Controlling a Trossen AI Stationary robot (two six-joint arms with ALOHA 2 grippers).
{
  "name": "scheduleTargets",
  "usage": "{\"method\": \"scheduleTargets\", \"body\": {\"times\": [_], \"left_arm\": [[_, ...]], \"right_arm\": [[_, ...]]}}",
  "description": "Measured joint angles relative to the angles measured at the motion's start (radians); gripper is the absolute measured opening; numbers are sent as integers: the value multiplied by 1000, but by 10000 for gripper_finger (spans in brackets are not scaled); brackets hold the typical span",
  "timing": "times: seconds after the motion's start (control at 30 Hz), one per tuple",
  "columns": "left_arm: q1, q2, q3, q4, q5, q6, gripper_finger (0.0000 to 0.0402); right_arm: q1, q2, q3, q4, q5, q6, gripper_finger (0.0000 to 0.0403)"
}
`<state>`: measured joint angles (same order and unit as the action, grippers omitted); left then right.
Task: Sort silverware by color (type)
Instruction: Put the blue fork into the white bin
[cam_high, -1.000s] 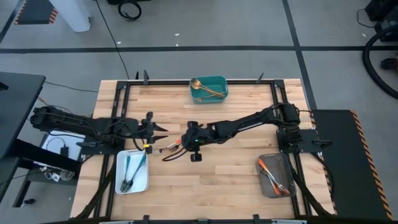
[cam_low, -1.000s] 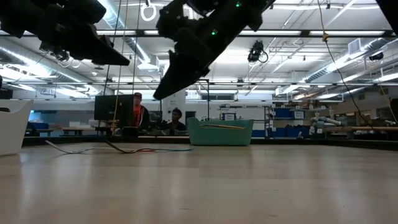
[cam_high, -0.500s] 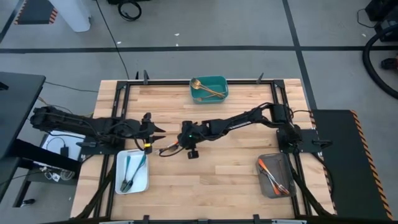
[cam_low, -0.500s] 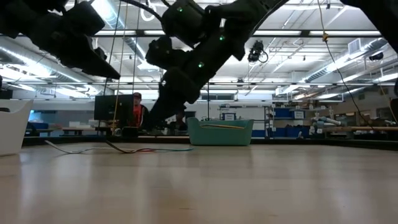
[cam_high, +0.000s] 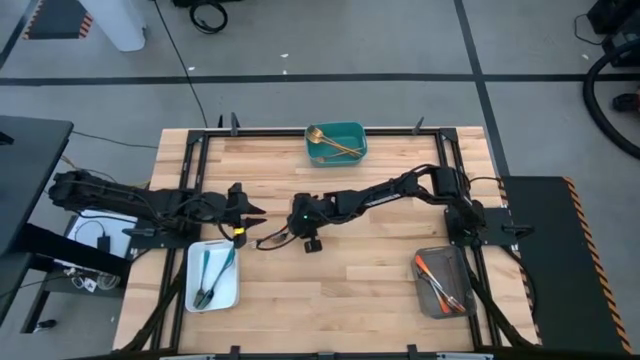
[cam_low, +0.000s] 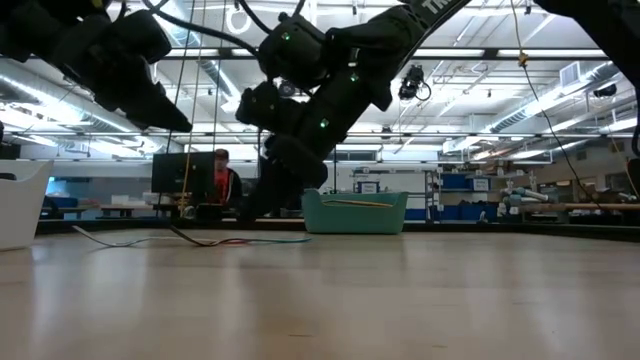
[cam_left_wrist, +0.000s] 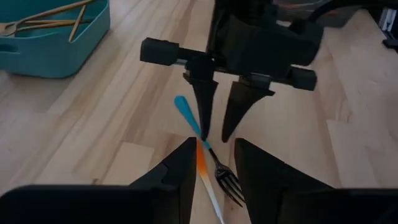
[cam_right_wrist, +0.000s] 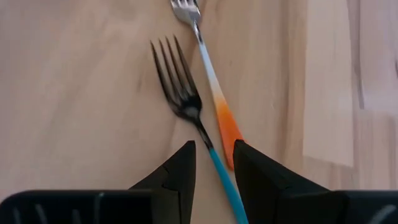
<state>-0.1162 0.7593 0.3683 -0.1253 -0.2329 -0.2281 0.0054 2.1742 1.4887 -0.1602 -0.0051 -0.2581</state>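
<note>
Two forks lie side by side on the wooden table (cam_high: 380, 270): a dark one with a blue handle (cam_right_wrist: 186, 102) and a silver-headed one with an orange handle (cam_right_wrist: 214, 99); the high view shows the pair (cam_high: 268, 240) just left of centre. My right gripper (cam_right_wrist: 212, 152) is open and low over them, one finger on each side of the blue handle (cam_right_wrist: 219, 168). From the left, my left gripper (cam_left_wrist: 214, 155) hovers open above the table, facing the forks and the right gripper (cam_left_wrist: 217, 127). My right gripper comes slanting down from the table's right, with the blue handle (cam_left_wrist: 198, 127) running between its fingertips. Whether a fingertip touches the handle I cannot tell. The fork lies flat on the table.
At the far edge is a teal tray (cam_high: 352, 135) with gold pieces. A white tray (cam_high: 226, 295) near the left front holds teal-handled pieces, and a grey tray (cam_high: 425, 290) near the right front holds orange-handled ones. People sit in the room beyond the table (cam_low: 222, 180).
My right gripper has come down and gone toward the table's left, ending low over the two forks. My left gripper has rolled a little in place. The forks have stayed put.
</note>
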Motion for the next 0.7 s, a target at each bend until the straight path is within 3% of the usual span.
{"method": "scheduleTargets", "body": {"times": [0.5, 0.7], "left_arm": [[0, 0, 0, 1, 0, -31, 116], [0, 0, 0, 0, 0, -31, 116]], "right_arm": [[-54, -4, -101, 42, -79, 23, 112], [-38, -7, -100, -16, -73, 22, 75]]}}
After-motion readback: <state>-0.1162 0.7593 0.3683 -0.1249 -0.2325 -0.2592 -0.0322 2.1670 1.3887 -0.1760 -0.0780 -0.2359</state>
